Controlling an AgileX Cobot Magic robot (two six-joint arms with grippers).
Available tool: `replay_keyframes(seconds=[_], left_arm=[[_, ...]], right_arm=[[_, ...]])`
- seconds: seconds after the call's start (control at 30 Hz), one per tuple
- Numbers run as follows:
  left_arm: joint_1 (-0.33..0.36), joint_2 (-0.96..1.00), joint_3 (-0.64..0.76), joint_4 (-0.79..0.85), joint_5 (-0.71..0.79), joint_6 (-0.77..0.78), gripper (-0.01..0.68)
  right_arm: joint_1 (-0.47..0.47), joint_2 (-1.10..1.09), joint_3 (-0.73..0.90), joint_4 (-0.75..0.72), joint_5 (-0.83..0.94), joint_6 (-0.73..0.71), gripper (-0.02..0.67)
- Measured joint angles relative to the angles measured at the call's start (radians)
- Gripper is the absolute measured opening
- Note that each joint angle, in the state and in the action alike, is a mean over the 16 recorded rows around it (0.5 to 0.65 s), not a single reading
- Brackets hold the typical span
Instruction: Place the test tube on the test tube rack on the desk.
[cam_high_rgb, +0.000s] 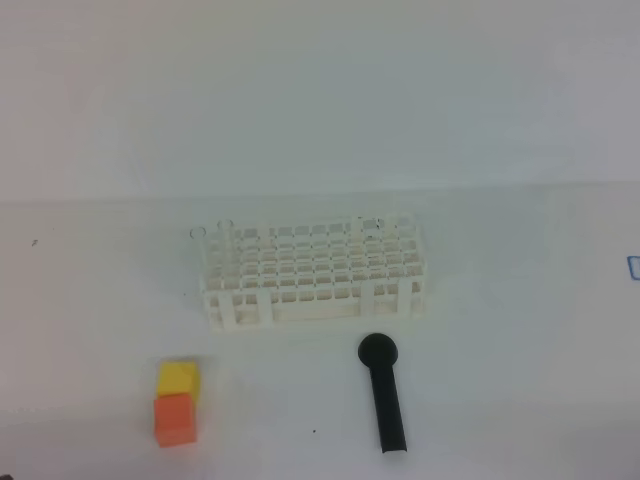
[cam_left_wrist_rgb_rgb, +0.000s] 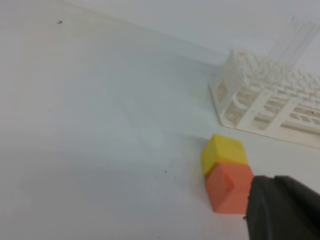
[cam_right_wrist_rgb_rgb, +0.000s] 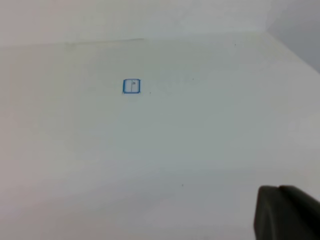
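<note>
Tube rims show at the rack's (cam_high_rgb: 312, 272) left end; right jaws shut empty, left jaws' state unreadable.

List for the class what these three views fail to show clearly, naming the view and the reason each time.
- Test tubes: high view, clear glass, only faint rims at the test tube rack corners; count unclear.
- Left gripper: left wrist view, cut off by the frame corner; jaws unseen.
- Right gripper: right wrist view, likewise cut off.
- Blue mark: too small to read.
</note>
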Motion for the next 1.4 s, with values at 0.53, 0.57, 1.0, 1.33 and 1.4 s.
replay_keyframes(seconds=[0.53,0.57,1.0,1.33,1.4], left_arm=[[0.022,0.0,0.0,-0.027,0.001,-0.001,-0.001],[0.028,0.0,0.0,-0.027,0.002,-0.001,-0.001],[0.059,0.0,0.0,0.062,0.0,-0.001,-0.001],[0.081,0.0,0.0,0.286,-0.006,-0.021,-0.001],[0.086,0.0,0.0,0.321,-0.008,-0.029,-0.001]], right_arm=[[0.0,0.0,0.0,0.001,0.0,0.0,-0.001],[0.0,0.0,0.0,0.002,0.0,0.0,-0.001],[0.0,0.0,0.0,0.002,0.0,0.0,-0.001],[0.0,0.0,0.0,0.002,0.0,0.007,-0.001],[0.0,0.0,0.0,0.002,0.0,0.009,-0.001]])
